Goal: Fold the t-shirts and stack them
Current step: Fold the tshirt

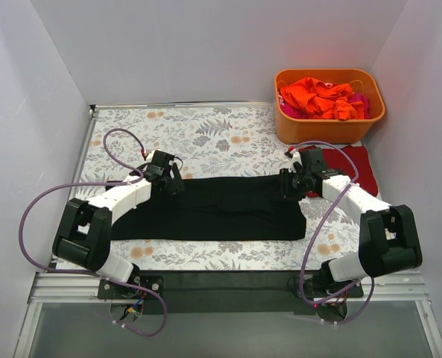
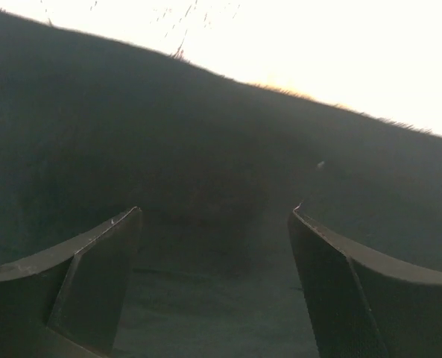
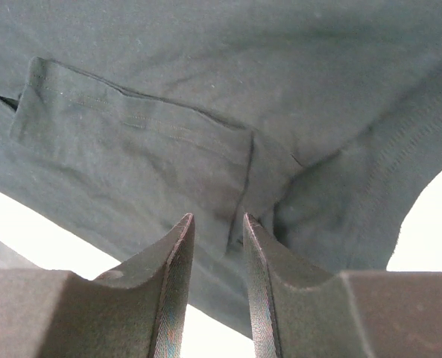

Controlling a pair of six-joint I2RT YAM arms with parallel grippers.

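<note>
A large black t-shirt [image 1: 221,210] lies folded into a long flat strip across the middle of the tablecloth. My left gripper [image 1: 174,179] sits low over its far edge, left of the middle, jaws wide open over black fabric [image 2: 206,134], holding nothing [image 2: 215,211]. My right gripper [image 1: 289,185] is at the far right corner; its jaws [image 3: 217,216] stand a narrow gap apart with a sleeve fold of the shirt [image 3: 168,112] just beyond the tips, nothing pinched. A dark red t-shirt [image 1: 358,165] lies flat at the right. Orange t-shirts [image 1: 321,97] and a pink one [image 1: 361,101] are bunched in the tub.
The orange plastic tub [image 1: 329,128] stands at the back right corner. The floral tablecloth [image 1: 206,134] covers the table. White walls close in the left, back and right. Purple cables loop beside both arms.
</note>
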